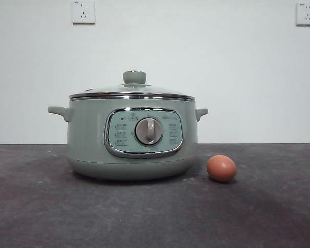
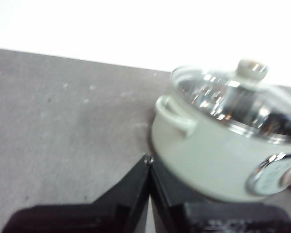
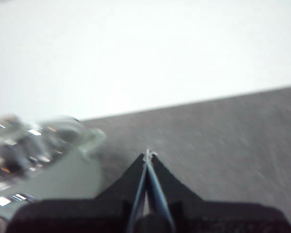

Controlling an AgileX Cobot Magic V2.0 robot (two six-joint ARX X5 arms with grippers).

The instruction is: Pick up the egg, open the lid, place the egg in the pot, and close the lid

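Observation:
The sage-green pot (image 1: 132, 137) stands in the middle of the dark table with the glass lid (image 1: 132, 92) on it, green knob on top. The brown-orange egg (image 1: 221, 168) lies on the table just right of the pot. Neither gripper shows in the front view. In the left wrist view my left gripper (image 2: 148, 160) is shut and empty, above the table beside the pot (image 2: 208, 155) and its lid (image 2: 237, 99). In the right wrist view my right gripper (image 3: 148, 154) is shut and empty, with the pot (image 3: 43, 160) blurred to one side. A bit of the egg shows at the right edge of the left wrist view.
A white wall with two power sockets (image 1: 83, 11) stands behind the table. The dark grey tabletop (image 1: 155, 217) spreads in front of and to both sides of the pot.

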